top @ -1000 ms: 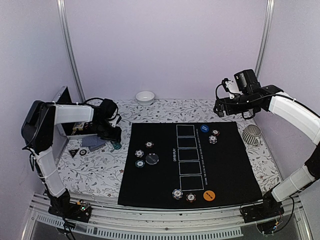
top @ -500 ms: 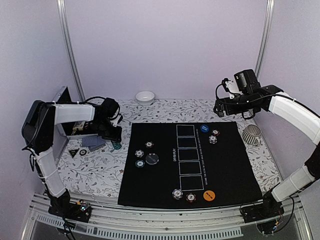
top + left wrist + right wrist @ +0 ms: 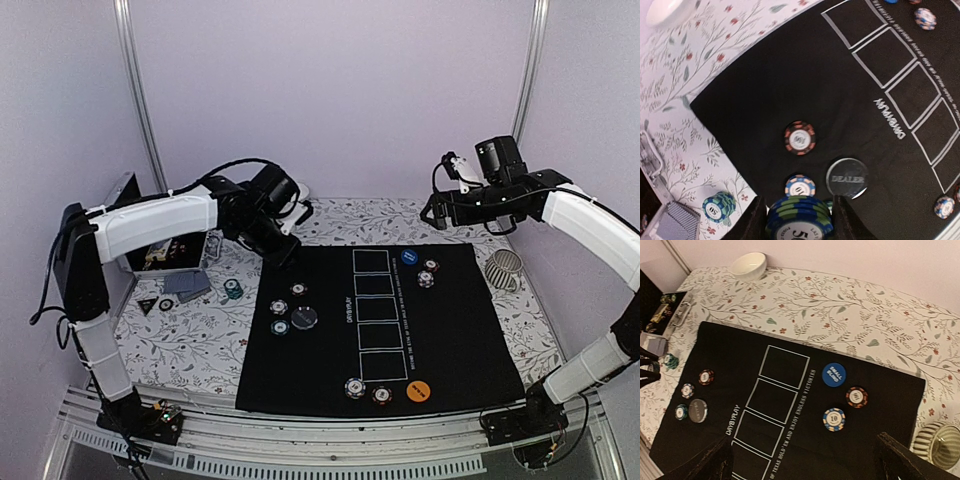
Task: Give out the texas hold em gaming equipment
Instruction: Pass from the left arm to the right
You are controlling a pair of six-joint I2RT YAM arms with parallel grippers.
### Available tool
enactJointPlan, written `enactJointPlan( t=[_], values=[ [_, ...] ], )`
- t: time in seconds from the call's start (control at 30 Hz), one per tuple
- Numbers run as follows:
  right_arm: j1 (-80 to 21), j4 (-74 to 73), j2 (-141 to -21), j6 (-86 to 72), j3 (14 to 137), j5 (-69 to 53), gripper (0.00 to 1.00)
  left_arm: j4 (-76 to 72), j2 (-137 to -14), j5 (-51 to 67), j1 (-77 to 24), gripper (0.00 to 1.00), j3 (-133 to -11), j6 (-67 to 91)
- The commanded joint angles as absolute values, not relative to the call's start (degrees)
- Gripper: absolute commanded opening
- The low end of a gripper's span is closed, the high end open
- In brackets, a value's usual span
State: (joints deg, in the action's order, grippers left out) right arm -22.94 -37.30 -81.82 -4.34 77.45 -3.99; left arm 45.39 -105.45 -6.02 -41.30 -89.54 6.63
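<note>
Partly done: chips sat on your mat; left pincer clamped a green stack, right pincer gaped empty; cards lay undealt.

Your left arm reaches out from the table's left side toward its far edge, with the left pincer clamped tight on a chip stack. Your right arm is arched up high over the far-right corner, right pincer spread wide apart.

High rear overview, two downward wrist views, black mat common.
</note>
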Motion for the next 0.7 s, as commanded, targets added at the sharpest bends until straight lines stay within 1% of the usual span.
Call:
enactJointPlan(
  t=[0.0,0.1,0.23,0.3,0.37,0.43,0.53,0.67],
  values=[
    [-22.7,-34.1,-80.9,-6.7,77.5,-19.0,0.99,49.4,-105.3,-7.2,-49.1,0.00,-95.4,2.0],
    [-22.7,-32.6,-81.5,-8.5,77.1,-25.2,0.99,51.2,-107.6,-6.5,-53.3,0.00,-99.6,-0.1],
    [-22.7,-31.9,-81.7,-9.4,76.2,-27.7,0.98,55.7,-112.0,-5.8,-57.2,0.00,-105.7,-1.4],
    [-22.7,-29.2,-81.9,-10.7,73.0,-34.2,0.95,57.0,-115.3,-6.1,-58.9,0.00,-108.5,-1.8],
    [-22.7,-22.9,-83.1,-14.9,68.4,-47.2,0.87,56.6,-115.7,-6.1,-60.9,0.00,-109.2,-3.7],
    [-23.0,-16.8,-84.8,-19.7,64.2,-55.7,0.75,55.7,-115.5,-6.1,-63.0,0.00,-109.7,-5.8],
    [-24.5,-9.1,-85.1,-25.3,59.0,-57.8,0.65,55.6,-115.4,-6.1,-65.2,0.00,-111.2,-7.0],
    [-27.0,-1.0,-85.9,-31.2,55.2,-61.6,0.59,56.2,-116.0,-5.3,-65.7,0.00,-112.7,-7.1]
  ],
)
